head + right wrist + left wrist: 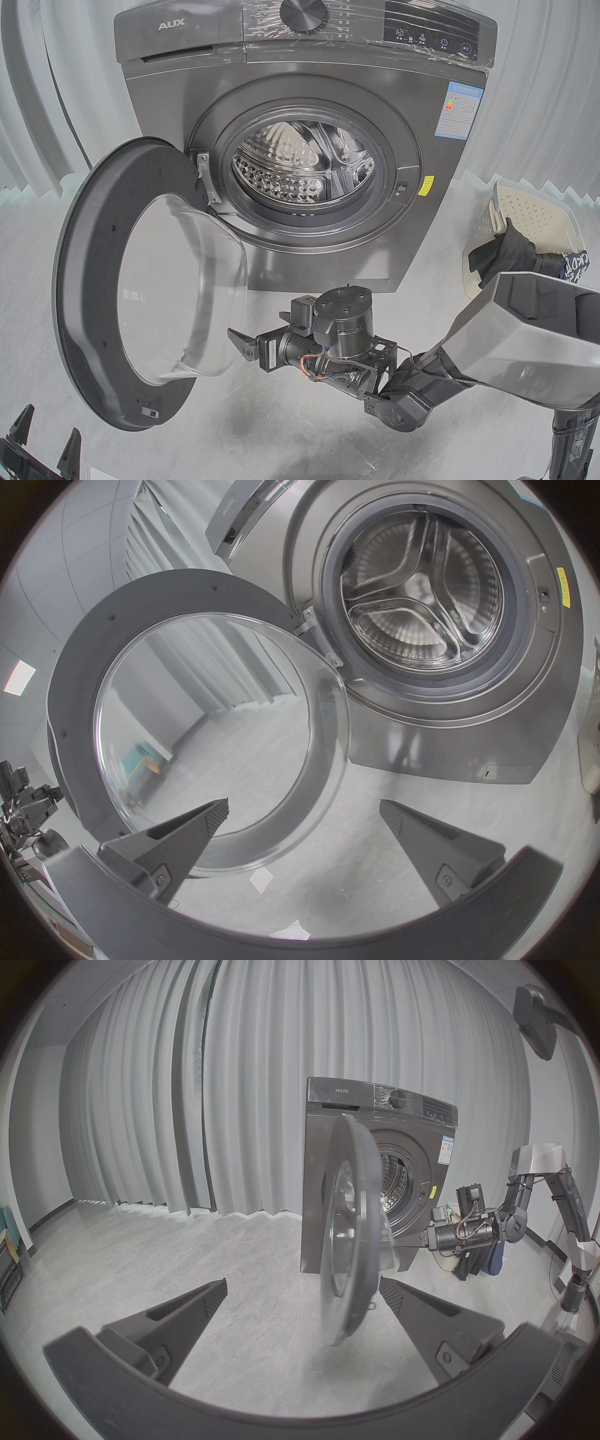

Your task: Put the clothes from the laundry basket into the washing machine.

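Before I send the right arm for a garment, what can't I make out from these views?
- Laundry basket, head view: the right arm covers its near part, so the clothes left cannot be counted.
- Same basket, right wrist view: cut off by the picture's edge.
- Drum, front floor, head view: hidden behind the door seal.
- Left end effector, head view: body cut off by the bottom edge.

Bare studio, pleated curtains (250, 1085), washing machine (187, 87)

Washing machine (315, 1179) door (355, 1229) open, left gripper (303, 1284) spread
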You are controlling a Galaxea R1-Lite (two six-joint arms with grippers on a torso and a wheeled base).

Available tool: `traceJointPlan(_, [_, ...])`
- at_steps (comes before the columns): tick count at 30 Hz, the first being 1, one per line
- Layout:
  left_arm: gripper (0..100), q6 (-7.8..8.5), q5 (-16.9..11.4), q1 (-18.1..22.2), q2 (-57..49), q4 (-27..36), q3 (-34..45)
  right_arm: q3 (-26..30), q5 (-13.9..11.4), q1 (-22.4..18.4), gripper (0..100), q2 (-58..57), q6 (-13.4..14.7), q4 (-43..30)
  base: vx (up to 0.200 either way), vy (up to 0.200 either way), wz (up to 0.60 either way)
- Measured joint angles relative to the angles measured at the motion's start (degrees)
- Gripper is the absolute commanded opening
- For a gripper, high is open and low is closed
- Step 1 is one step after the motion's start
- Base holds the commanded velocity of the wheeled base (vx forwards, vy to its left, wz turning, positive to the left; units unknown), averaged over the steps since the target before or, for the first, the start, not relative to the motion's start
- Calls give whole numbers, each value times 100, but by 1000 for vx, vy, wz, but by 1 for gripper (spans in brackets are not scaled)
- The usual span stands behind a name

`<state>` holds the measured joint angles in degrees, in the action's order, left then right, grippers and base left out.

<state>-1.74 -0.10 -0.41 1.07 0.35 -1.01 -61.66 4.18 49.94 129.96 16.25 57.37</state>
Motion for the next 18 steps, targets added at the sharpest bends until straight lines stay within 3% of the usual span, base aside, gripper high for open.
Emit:
traceJointPlan(9, [100,0,0,-2,7,-2,0,-146,-20,-72,100,27,9,-74,0,0,0])
traceJointPlan(18, [100,2,2,-2,7,-2,0,-936,96,5,100,324,20,-413,0,0,0])
